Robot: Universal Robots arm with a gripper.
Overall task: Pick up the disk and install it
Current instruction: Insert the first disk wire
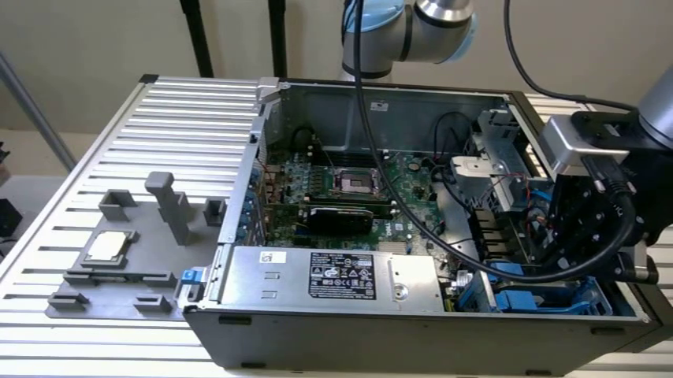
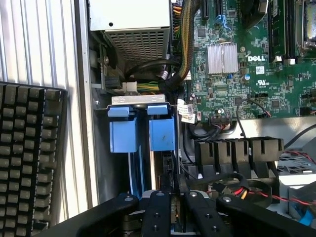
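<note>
My gripper (image 2: 174,197) hangs inside the open computer case (image 1: 347,335), over the drive bay at the exterior view's lower right. Its black fingers (image 2: 157,215) stand close together, pinching a thin edge-on strip that looks like the disk (image 2: 174,217); most of the disk is hidden between them. Just beyond the fingertips two blue plastic carrier tabs (image 2: 162,131) (image 2: 123,134) stand side by side in the bay. In the exterior view the arm's black wrist (image 1: 591,224) covers the gripper, with blue bay parts (image 1: 521,301) below it.
A grey power supply with a black label (image 1: 339,276) lies along the case's front, beside the bay. The motherboard (image 2: 247,64) and cable bundles (image 2: 232,185) sit close by. A black keyboard (image 2: 29,163) lies outside the case wall. A small silver chip (image 1: 106,246) rests on a grey fixture.
</note>
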